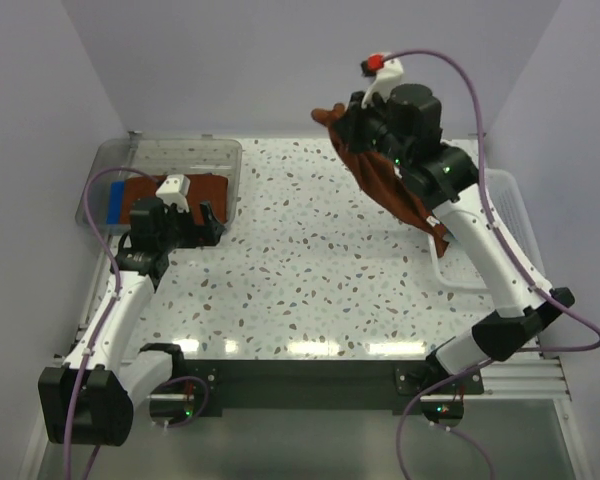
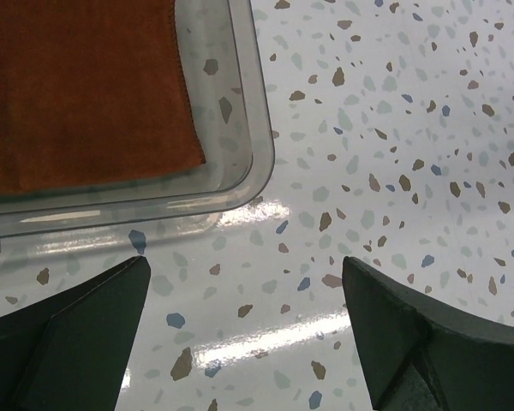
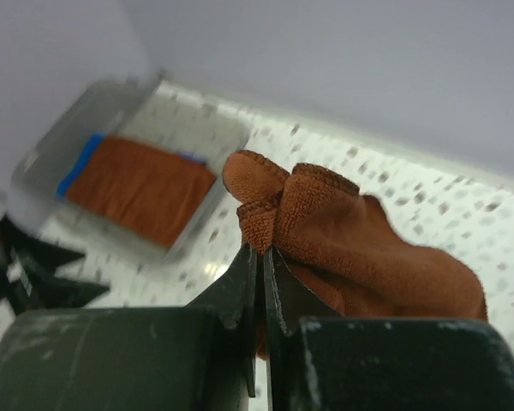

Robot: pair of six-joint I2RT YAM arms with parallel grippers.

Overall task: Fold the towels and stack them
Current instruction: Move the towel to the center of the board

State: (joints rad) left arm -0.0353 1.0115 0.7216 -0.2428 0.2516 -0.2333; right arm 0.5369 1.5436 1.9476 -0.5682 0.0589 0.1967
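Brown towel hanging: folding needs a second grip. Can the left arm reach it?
Probably, at a stretch: the left gripper is open by the tray, only bare table between it and the towel.

In a tray (image 1: 235,165) at the table's (image 1: 300,290) far left lie folded towels (image 1: 202,190), the left gripper (image 1: 198,224) just before the tray's near right corner. Far right, another towel (image 1: 380,185) hangs from the right gripper (image 1: 342,118), left of a basket (image 1: 510,205).

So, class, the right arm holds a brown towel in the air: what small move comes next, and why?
Probably lower the brown towel onto the speckled table. The right gripper is shut on its edge and the cloth hangs bunched in the air, so it needs laying flat before folding.
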